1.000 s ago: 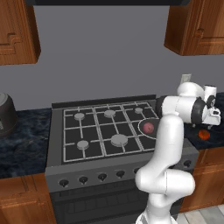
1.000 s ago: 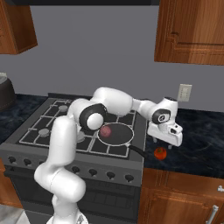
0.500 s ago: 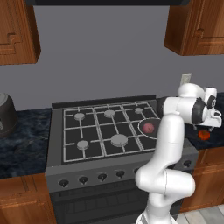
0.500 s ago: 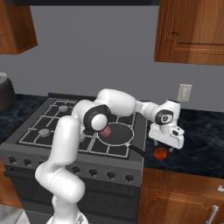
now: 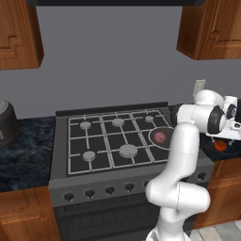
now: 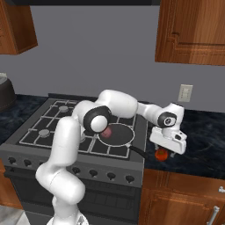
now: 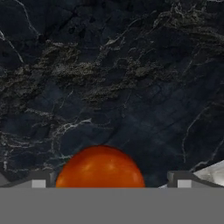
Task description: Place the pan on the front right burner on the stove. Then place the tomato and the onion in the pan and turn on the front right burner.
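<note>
The pan (image 5: 154, 141) (image 6: 117, 136) sits at the front right of the stove (image 5: 101, 141) (image 6: 44, 127) and hides the front right burner beneath it. The dull pinkish onion (image 5: 160, 137) (image 6: 107, 131) lies inside the pan. On the dark counter to the stove's right rests the glossy red-orange tomato (image 5: 220, 145) (image 6: 161, 154) (image 7: 100, 168). My gripper (image 5: 220, 140) (image 6: 164, 150) (image 7: 109, 183) hangs low over the tomato, open, with one fingertip (image 7: 39, 183) on each side and not touching it.
The pan's dark handle (image 6: 137, 152) points toward the stove's front right corner, close to the tomato. Black knobs (image 5: 109, 190) line the stove front. A dark pot (image 5: 5, 123) stands on the left counter. A wall outlet (image 6: 184, 92) is behind the right counter.
The hand has come down over the tomato and a little toward the counter's front. Tomato, onion and pan have stayed put.
</note>
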Controlling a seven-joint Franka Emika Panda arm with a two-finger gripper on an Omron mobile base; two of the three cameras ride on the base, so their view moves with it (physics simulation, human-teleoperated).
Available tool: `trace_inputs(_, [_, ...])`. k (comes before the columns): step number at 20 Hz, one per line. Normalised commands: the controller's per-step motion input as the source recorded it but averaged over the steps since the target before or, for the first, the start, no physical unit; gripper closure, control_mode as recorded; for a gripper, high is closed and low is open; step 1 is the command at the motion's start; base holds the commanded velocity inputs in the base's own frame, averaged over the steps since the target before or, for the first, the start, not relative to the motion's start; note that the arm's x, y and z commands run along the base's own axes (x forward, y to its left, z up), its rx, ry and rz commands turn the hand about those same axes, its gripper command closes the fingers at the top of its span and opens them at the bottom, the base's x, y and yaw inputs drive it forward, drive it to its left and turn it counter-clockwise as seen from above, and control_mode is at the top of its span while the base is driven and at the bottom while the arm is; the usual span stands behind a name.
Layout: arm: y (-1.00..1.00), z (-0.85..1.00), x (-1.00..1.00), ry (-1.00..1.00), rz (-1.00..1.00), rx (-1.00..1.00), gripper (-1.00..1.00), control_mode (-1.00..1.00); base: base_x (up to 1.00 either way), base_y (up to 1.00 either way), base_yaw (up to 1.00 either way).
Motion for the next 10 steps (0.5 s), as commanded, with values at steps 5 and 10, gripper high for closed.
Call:
trace_inputs(5, [0.03, -0.16, 0.00, 0.02, 0.00, 0.04, -1.00, -1.00, 0.00, 0.00, 0.00])
trace_inputs(10, [0.07, -0.15, -0.01, 0.01, 0.00, 0.03, -1.00, -1.00, 0.00, 0.00, 0.00])
